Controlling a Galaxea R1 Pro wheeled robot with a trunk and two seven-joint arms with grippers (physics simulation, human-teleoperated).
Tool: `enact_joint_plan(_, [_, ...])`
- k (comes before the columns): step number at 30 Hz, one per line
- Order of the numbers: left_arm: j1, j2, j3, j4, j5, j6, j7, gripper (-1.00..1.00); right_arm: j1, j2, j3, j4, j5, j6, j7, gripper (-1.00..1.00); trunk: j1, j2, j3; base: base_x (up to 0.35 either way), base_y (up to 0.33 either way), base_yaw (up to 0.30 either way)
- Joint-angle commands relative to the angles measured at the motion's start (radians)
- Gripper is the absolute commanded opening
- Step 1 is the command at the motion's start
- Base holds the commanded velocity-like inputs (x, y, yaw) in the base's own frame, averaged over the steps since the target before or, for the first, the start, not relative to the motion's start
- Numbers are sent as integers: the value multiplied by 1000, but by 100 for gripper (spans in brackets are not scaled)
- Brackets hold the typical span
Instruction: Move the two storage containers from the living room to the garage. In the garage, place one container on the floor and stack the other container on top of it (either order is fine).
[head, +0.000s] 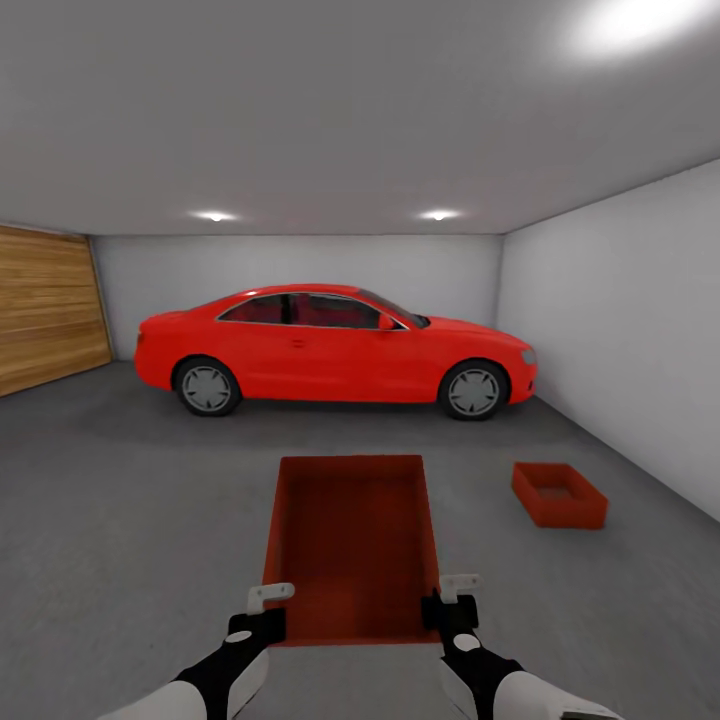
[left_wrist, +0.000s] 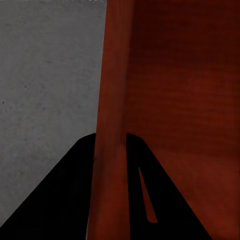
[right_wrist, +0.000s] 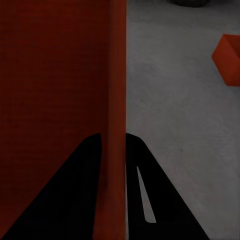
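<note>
Both grippers, left (head: 262, 612) and right (head: 450, 603), pinch the side walls of a held storage container (head: 352, 540) above the concrete floor (head: 120, 500); the second container (head: 559, 494) sits ahead-right, near the red car (head: 335, 347).

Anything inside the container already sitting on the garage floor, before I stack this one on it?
The container on the floor looks empty: its bare red bottom shows in the head view. Its near wall hides a strip of the inside.
</note>
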Motion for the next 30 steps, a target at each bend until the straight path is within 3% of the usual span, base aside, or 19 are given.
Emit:
enact_joint_plan(1, [0, 5, 6, -2, 6, -1, 9, -100, -1, 1, -46, 0, 30, 2, 7, -100, 1, -1, -2, 321, 0, 0])
enact_joint_plan(30, [-1, 5, 6, -2, 6, -1, 9, -100, -1, 0, -46, 0, 30, 2, 7, -100, 1, -1, -2, 321, 0, 0])
